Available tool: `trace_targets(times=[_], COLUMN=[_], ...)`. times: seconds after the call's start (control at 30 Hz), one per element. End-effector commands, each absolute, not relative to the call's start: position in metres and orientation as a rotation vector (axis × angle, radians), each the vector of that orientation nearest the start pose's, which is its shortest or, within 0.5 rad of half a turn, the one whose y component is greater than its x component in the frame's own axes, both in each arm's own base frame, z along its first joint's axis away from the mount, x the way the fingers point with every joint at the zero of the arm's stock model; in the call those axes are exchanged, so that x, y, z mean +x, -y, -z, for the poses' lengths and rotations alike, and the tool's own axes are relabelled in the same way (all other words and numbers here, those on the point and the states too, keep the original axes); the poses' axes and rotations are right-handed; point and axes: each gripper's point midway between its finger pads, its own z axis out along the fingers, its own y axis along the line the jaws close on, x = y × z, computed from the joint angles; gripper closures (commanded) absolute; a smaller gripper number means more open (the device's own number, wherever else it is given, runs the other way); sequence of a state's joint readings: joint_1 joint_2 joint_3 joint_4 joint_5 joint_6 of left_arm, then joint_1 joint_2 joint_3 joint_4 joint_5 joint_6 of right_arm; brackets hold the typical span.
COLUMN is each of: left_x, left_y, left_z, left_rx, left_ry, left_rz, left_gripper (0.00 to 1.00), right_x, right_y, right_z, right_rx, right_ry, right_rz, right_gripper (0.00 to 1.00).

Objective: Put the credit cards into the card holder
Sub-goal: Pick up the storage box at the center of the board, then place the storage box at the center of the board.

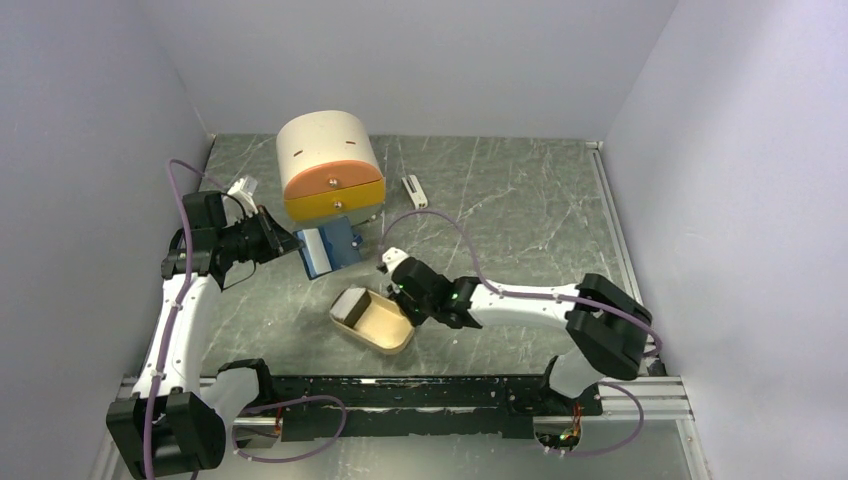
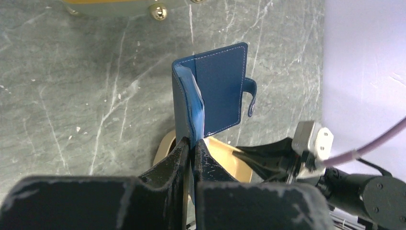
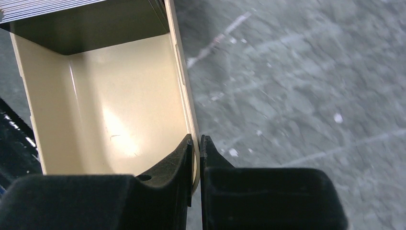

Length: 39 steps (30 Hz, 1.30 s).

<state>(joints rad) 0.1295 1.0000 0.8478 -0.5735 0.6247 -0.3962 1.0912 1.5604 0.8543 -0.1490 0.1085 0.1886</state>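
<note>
Left claw [image 2: 193, 147] first: its two fingers are pressed together on the bottom edge of the navy wallet [image 2: 218, 88], clamped right where the spine meets the lighter blue lining. The wallet stands open out of the grip, its snap tab [image 2: 251, 96] curling off the right side in the wrist view. From above it sits just in front of the round-topped drawer box [image 1: 328, 165], between that box and the tan tin [image 3: 115, 115]; whether it touches the grey marbled surface [image 1: 520, 220] I cannot tell. Over to the right claw [image 3: 196, 143], which is closed too, pinching the tin's long side wall, one finger inside and one outside, near the end of the wall closest to its camera. The cards [image 3: 57, 7] are in the tin, not the wallet. They are stacked at the end away from the claw, and their thin edges show as fine stripes at the top of the right wrist view. The rest of the tin's floor is bare and glossy. In the overhead view the tin lies slanted on the surface below the wallet, near it but apart. A small white bar [image 1: 413, 190] lies on the surface to the right of the drawer box, well away from both claws.
</note>
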Motion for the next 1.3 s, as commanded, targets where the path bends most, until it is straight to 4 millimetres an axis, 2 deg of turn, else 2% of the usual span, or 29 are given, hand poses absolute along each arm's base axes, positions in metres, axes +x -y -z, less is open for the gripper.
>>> trace_targets(times=[0.0, 0.23, 0.37, 0.57, 0.7, 0.8, 0.9, 1.1, 1.27], left_x=[0.264, 0.247, 0.238, 0.224, 0.218, 0.215, 0.215, 0.215, 0.208], left_y=[0.092, 0.107, 0.113, 0.139, 0.162, 0.181, 0.193, 0.200, 0.205], left_z=[-0.212, -0.206, -0.190, -0.171, -0.158, -0.145, -0.133, -0.112, -0.093], left_rx=[-0.145, -0.110, -0.154, -0.138, -0.117, -0.085, -0.085, -0.086, -0.104], left_ry=[-2.205, -2.215, -2.258, -2.323, -2.353, -2.402, -2.446, -2.516, -2.558], left_rz=[0.936, 1.054, 1.101, 1.183, 1.203, 1.216, 1.222, 1.192, 1.181], left_gripper=[0.91, 0.91, 0.91, 0.91, 0.91, 0.91, 0.91, 0.91, 0.91], right_x=[0.204, 0.229, 0.239, 0.250, 0.252, 0.252, 0.252, 0.250, 0.251], right_y=[-0.286, -0.228, -0.199, -0.150, -0.126, -0.112, -0.104, -0.100, -0.106], right_z=[-0.054, -0.049, -0.045, -0.038, -0.031, -0.026, -0.024, -0.035, -0.060], right_rx=[-0.777, -0.470, -0.304, -0.067, 0.059, 0.121, 0.159, 0.192, 0.196], right_ry=[-2.322, -2.420, -2.457, -2.489, -2.503, -2.514, -2.522, -2.525, -2.515], right_rz=[-0.331, -0.277, -0.206, 0.000, 0.035, 0.063, 0.092, 0.111, 0.055], right_gripper=[1.00, 1.00, 1.00, 1.00, 1.00, 1.00, 1.00, 0.76, 0.55])
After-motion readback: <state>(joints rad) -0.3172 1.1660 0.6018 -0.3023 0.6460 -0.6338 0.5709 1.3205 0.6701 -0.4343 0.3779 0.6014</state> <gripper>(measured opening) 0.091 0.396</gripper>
